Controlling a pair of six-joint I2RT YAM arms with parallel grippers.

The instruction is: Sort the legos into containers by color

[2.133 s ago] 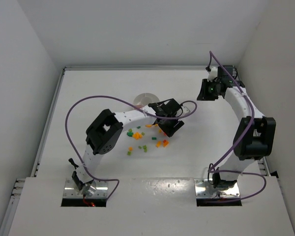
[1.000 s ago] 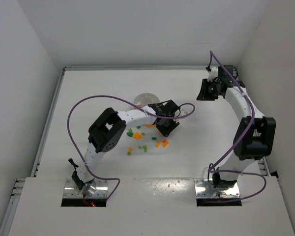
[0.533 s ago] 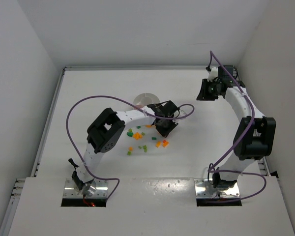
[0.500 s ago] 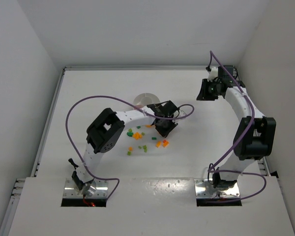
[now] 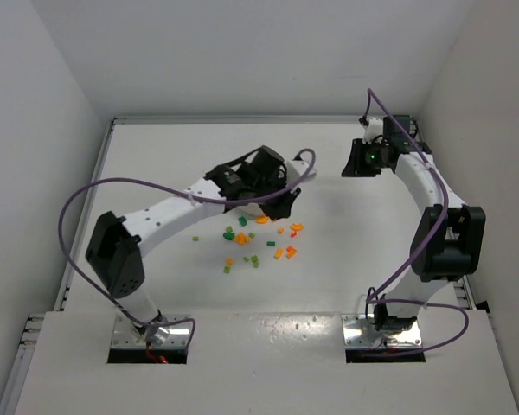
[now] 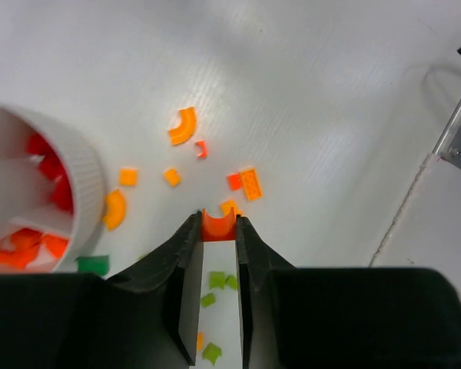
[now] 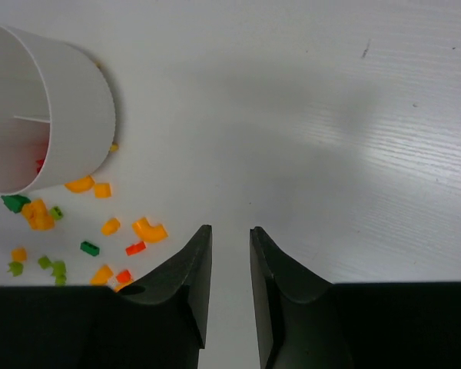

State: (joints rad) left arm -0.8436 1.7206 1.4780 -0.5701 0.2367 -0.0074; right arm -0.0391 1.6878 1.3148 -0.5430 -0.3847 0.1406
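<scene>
Beside the round white plastic dish (image 6: 88, 181), many tiny red, orange and green plastic bricks (image 6: 250, 183) lay unsorted; the left end effector (image 6: 217, 223) gripped one curved orange brick (image 6: 217, 229).

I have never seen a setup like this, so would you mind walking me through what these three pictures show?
These are two robot arms bolted to a white table. The overhead picture looks down from above and behind them: the left arm reaches into the middle, and the right arm stands at the far right. The other two pictures come from small cameras on each wrist, looking past that arm's own fingers. Small red, orange and green toy bricks lie scattered beside a round white divided dish, which already holds some red and orange ones. The left gripper pinches a curved orange brick. The right gripper is slightly open and empty.
</scene>
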